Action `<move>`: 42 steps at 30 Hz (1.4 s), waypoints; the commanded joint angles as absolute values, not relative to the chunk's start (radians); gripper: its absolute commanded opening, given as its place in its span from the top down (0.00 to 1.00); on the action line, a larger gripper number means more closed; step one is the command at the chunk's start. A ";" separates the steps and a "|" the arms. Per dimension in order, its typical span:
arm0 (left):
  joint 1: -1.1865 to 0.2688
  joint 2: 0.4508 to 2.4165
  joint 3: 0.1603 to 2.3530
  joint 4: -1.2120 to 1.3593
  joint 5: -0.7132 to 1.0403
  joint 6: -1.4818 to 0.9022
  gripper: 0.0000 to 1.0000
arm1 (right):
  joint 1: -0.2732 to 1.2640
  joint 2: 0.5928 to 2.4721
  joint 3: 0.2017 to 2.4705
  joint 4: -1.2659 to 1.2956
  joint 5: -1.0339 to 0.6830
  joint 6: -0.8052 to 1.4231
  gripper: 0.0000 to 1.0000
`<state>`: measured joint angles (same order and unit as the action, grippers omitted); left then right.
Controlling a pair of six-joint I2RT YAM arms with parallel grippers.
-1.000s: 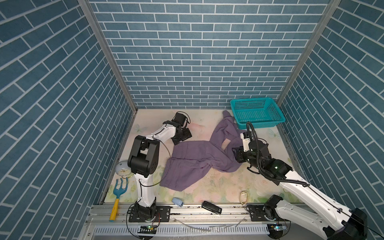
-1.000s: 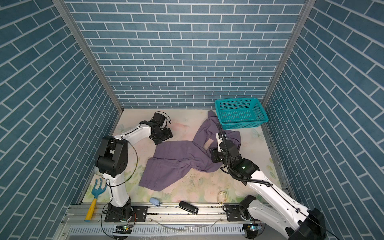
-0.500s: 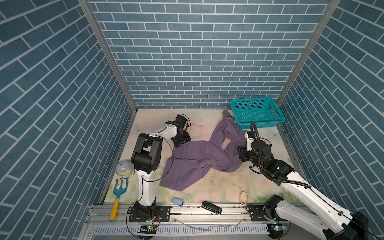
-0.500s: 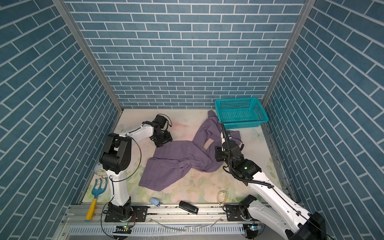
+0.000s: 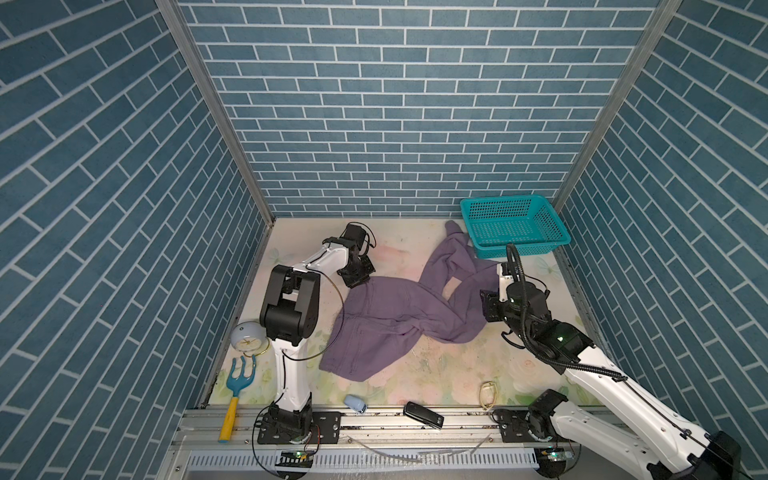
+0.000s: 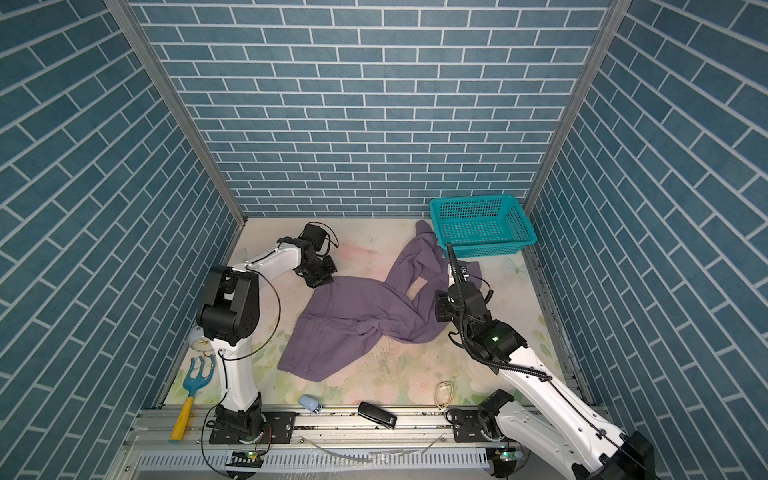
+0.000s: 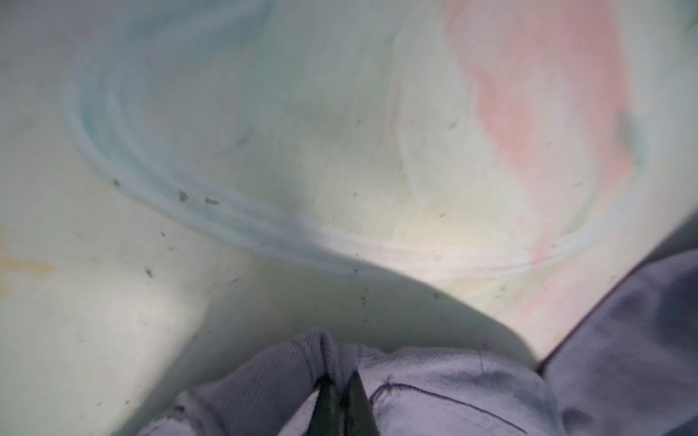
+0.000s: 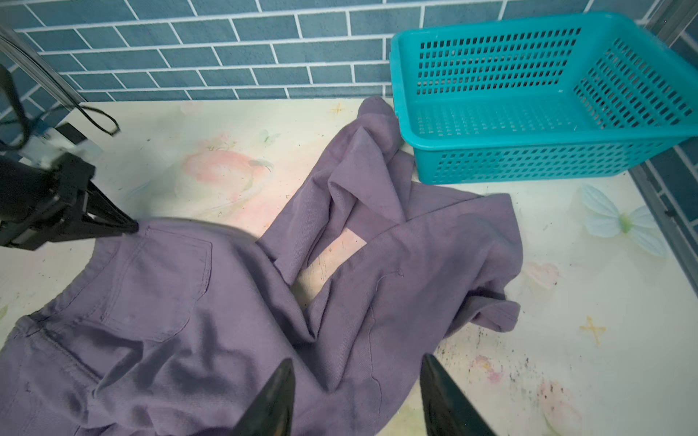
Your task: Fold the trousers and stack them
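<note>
left pincer (image 7: 340, 377) clamps the trousers (image 5: 386, 316), seemingly by the waistband; right pincer (image 8: 357, 362) hangs open.

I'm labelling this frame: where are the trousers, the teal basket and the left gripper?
trousers (image 5: 386, 316), in a top view, seat panel.
teal basket (image 5: 540, 248), in a top view, near wall.
left gripper (image 7: 340, 377), left wrist view, between its fingers.

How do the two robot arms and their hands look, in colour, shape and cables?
Both arms have white tube-like links and bulky black joint housings. A thin black cable loops beside the left arm; the right arm carries a thick black ribbed hose and a small green light. The left hand and the right hand are black, each with two tapered, pointed fingers.
</note>
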<state>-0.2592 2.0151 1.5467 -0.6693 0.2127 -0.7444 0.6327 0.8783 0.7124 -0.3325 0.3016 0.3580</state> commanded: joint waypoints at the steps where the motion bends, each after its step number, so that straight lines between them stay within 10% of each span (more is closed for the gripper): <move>1: -0.229 1.877 1.679 -0.705 0.170 -0.669 1.00 | 0.629 0.925 0.783 -0.392 0.279 0.341 0.48; 21: -0.151 1.452 1.682 -0.655 -0.033 -0.491 1.00 | 0.652 1.363 0.920 -0.297 0.036 0.333 0.31; 30: -0.090 1.367 1.572 -0.646 -0.052 -0.490 1.00 | 0.618 1.454 0.947 -0.327 0.208 0.356 0.27; 42: 0.043 1.263 1.435 -0.657 -0.046 -0.525 1.00 | 0.308 1.509 1.047 -0.404 0.183 0.409 0.67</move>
